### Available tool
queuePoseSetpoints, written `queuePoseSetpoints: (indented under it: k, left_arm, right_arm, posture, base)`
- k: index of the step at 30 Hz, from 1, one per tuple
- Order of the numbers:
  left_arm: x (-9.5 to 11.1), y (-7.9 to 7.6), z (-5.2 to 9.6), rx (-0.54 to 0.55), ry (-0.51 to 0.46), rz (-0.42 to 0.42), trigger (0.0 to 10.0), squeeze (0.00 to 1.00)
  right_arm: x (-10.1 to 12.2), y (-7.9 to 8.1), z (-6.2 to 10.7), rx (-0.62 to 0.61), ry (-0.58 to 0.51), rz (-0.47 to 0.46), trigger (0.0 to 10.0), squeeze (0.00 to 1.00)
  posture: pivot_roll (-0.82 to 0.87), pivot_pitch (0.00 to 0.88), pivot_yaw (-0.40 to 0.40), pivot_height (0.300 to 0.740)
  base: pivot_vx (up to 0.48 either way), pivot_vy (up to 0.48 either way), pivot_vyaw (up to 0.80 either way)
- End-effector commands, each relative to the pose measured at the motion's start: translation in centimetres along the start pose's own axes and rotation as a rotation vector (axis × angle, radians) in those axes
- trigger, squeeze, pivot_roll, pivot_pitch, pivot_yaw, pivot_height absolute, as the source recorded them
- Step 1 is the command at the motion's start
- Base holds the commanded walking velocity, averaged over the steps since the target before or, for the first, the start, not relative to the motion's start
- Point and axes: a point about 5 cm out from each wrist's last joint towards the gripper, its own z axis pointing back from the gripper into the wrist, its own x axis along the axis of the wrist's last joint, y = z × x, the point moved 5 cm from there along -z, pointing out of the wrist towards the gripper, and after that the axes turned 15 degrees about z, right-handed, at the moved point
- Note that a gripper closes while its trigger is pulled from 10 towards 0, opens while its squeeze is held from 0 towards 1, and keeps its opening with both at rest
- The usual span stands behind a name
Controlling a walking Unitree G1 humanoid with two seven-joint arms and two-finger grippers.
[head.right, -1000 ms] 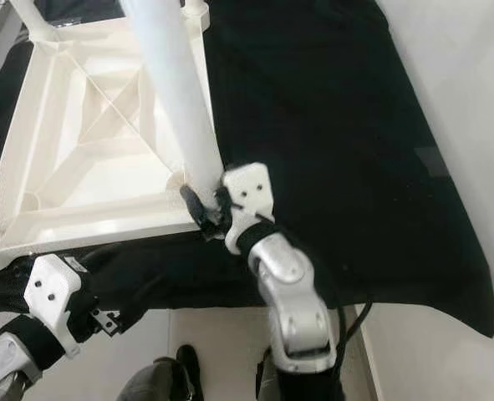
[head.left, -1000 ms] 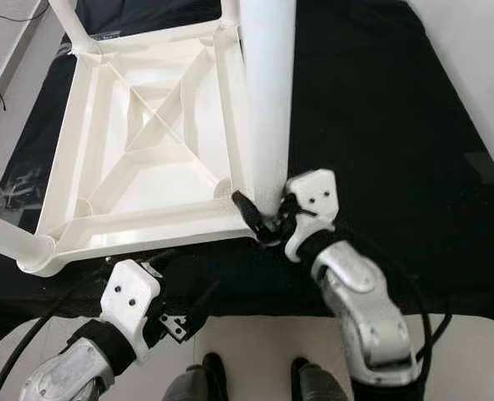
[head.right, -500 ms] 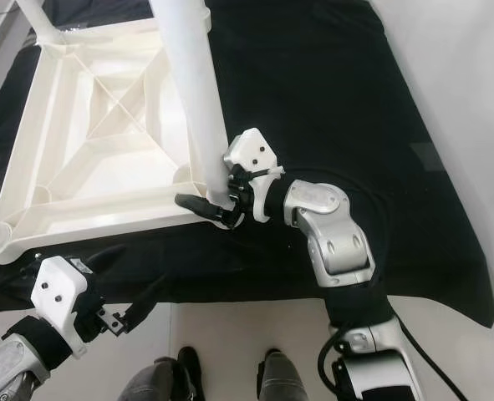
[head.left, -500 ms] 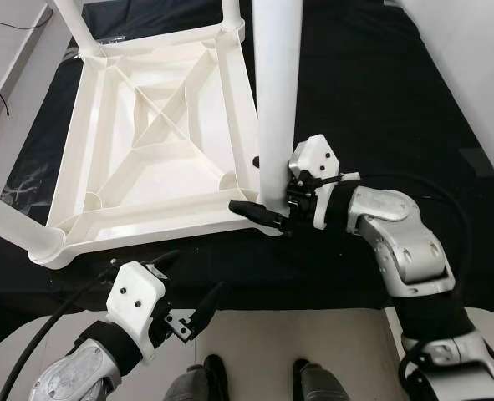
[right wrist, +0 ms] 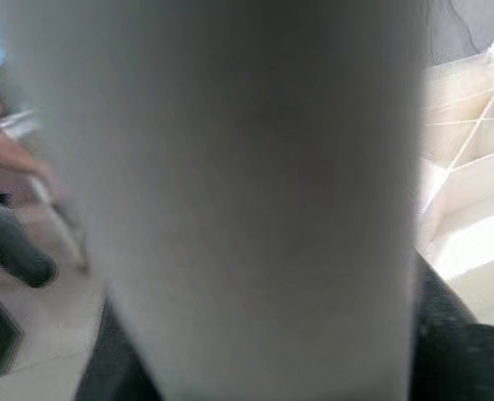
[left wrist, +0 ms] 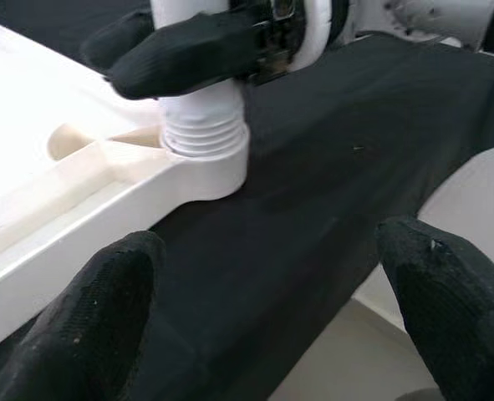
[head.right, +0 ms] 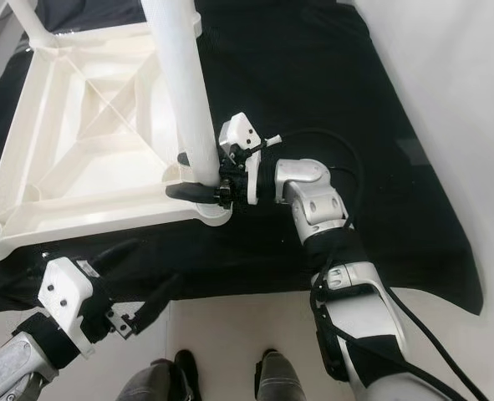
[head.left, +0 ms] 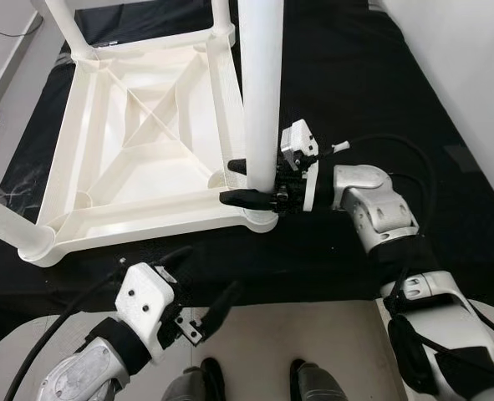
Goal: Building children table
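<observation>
since the earlier frame the right arm has swung outward and its right gripper now clamps the white leg just above its threaded base. that leg stands upright in the near right corner socket of the upturned table on the black cloth. left gripper hovers open near the cloth's front edge, apart from the table.

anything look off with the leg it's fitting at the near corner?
Slightly. The white leg clamped by the right gripper isn't fully seated: its screw threads show above the corner socket of the upside-down table. Nothing looks damaged. The left gripper hangs open, idle.

white table and leg, black cloth, black-fingered right end effector.
</observation>
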Motion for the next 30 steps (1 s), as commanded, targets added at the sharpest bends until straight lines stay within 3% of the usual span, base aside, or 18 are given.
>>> queuePoseSetpoints:
  k: [1, 5, 7, 8, 9, 10, 11, 12, 13, 15, 16, 19, 20, 21, 22, 24, 29, 30]
  left_arm:
    - [-0.4, -0.3, 0.3, -0.016, 0.02, -0.017, 10.0, 0.0]
    - [-0.8, -0.4, 0.6, -0.014, 0.022, 0.009, 10.0, 0.0]
    - [-0.8, -0.4, 0.6, -0.014, 0.022, 0.009, 10.0, 0.0]
    - [-0.9, -0.5, 0.8, -0.008, 0.014, 0.038, 10.0, 0.0]
    - [-0.9, -0.5, 0.8, -0.008, 0.014, 0.038, 10.0, 0.0]
    - [-0.9, -0.5, 0.9, 0.005, 0.001, 0.07, 10.0, 0.0]
    - [-1.0, -0.3, 0.8, 0.022, -0.013, 0.093, 10.0, 0.0]
    - [-1.0, -0.3, 0.8, 0.022, -0.013, 0.093, 10.0, 0.0]
    - [-1.1, 0.0, 0.7, 0.031, -0.019, 0.101, 10.0, 0.0]
    - [-1.2, 0.4, 0.4, 0.033, -0.019, 0.103, 10.0, 0.0]
    - [-1.3, 1.1, 0.0, 0.028, -0.019, 0.104, 10.0, 0.0]
    - [-1.2, 1.4, -0.2, 0.025, -0.024, 0.107, 10.0, 0.0]
    - [-1.3, 1.6, -0.5, 0.024, -0.022, 0.097, 10.0, 0.0]
    - [-1.3, 1.7, -0.7, 0.024, -0.02, 0.089, 10.0, 0.0]
    - [-1.3, 1.7, -0.7, 0.024, -0.02, 0.089, 10.0, 0.0]
    - [-1.5, 2.6, -1.1, 0.052, -0.028, 0.068, 10.0, 0.0]
    - [-1.5, 3.1, -1.4, 0.065, -0.033, 0.056, 10.0, 0.0]
    - [-1.7, 3.2, -1.7, 0.062, -0.033, 0.055, 10.0, 0.0]
  right_arm:
    - [-1.9, 0.6, -0.1, 0.0, 0.042, -0.05, 0.0, 0.0]
    - [-4.7, 2.0, 1.0, -0.147, 0.199, -0.067, 0.0, 0.0]
    - [-4.7, 2.0, 1.0, -0.147, 0.199, -0.067, 0.0, 0.0]
    - [-6.3, 2.8, 1.3, -0.353, 0.329, -0.07, 0.0, 0.0]
    - [-6.3, 2.8, 1.3, -0.353, 0.329, -0.07, 0.0, 0.0]
    - [-7.3, 5.5, 1.8, -0.548, 0.433, -0.174, 0.0, 0.0]
    - [-7.2, 7.5, 2.6, -0.699, 0.512, -0.191, 0.0, 0.0]
    - [-7.2, 7.5, 2.6, -0.699, 0.512, -0.191, 0.0, 0.0]
    - [-7.0, 8.4, 3.1, -0.791, 0.551, -0.196, 0.0, 0.0]
    - [-7.1, 8.2, 2.9, -0.812, 0.546, -0.2, 0.0, 0.0]
    - [-7.5, 6.7, 2.3, -0.818, 0.531, -0.163, 0.0, 0.0]
    - [-7.7, 6.1, 2.1, -0.822, 0.528, -0.14, 0.0, 0.0]
    - [-8.0, 6.1, 1.6, -0.801, 0.526, -0.145, 2.3, 0.0]
    - [-8.2, 6.1, 1.2, -0.785, 0.524, -0.153, 10.0, 0.0]
    - [-8.2, 6.1, 1.2, -0.785, 0.524, -0.153, 10.0, 0.0]
    - [-7.8, 5.1, -0.1, -0.742, 0.426, -0.2, 10.0, 1.0]
    - [-5.6, 4.0, -1.2, -0.677, 0.281, -0.202, 10.0, 1.0]
    - [-4.3, 3.1, -1.3, -0.577, 0.213, -0.144, 10.0, 0.85]
  posture:
    - [-0.04, 0.245, 0.037, 0.74]
    - [-0.05, 0.236, 0.016, 0.74]
    - [-0.05, 0.236, 0.016, 0.74]
    - [-0.05, 0.232, 0.008, 0.74]
    - [-0.05, 0.232, 0.008, 0.74]
    - [-0.05, 0.236, 0.018, 0.74]
    - [-0.07, 0.236, 0.043, 0.74]
    - [-0.07, 0.236, 0.043, 0.74]
    - [-0.08, 0.226, 0.056, 0.74]
    - [-0.08, 0.208, 0.062, 0.74]
    - [-0.06, 0.178, 0.049, 0.74]
    - [-0.06, 0.178, 0.049, 0.74]
    - [-0.05, 0.159, 0.048, 0.74]
    - [-0.05, 0.151, 0.048, 0.74]
    - [-0.05, 0.151, 0.048, 0.74]
    - [-0.04, 0.12, 0.049, 0.74]
    - [-0.04, 0.105, 0.051, 0.74]
    - [-0.04, 0.082, 0.039, 0.74]
  base:
    - [0.0, 0.0, 0.0]
    - [0.0, 0.0, 0.0]
    - [0.0, 0.0, 0.0]
    - [0.0, 0.0, 0.0]
    - [0.0, 0.0, 0.0]
    - [0.0, 0.0, 0.0]
    - [0.0, 0.0, 0.0]
    - [0.0, 0.0, 0.0]
    - [0.0, 0.0, 0.0]
    - [0.0, 0.0, 0.0]
    - [0.0, 0.0, 0.0]
    - [0.0, 0.0, 0.0]
    - [0.0, 0.0, 0.0]
    - [0.0, 0.0, 0.0]
    - [0.0, 0.0, 0.0]
    - [0.0, 0.0, 0.0]
    - [0.0, 0.0, 0.0]
    - [0.0, 0.0, 0.0]
